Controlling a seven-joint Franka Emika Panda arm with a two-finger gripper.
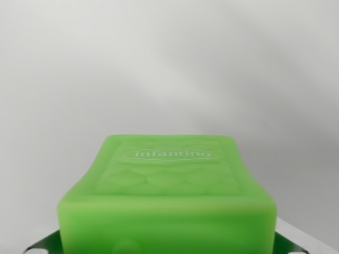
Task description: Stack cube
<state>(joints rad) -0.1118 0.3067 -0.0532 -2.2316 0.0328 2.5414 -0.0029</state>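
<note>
One green cube (pixel 167 198) is in the wrist view, with one oval logo (pixel 169 154) embossed on its top face. Two metallic fingers show at the bottom edge, one (pixel 45 244) at the wrist view's left and one (pixel 291 241) at its right. No second cube shows.

The cube (pixel 169 201) is bright translucent green, paler along its rounded edges. Its upper face bears an embossed scale-like pattern of overlapping arcs and a whitish oval outline enclosing whitish "infantino" lettering. Behind it everything is plain, soft grey, shading lighter towards the upper part.
</note>
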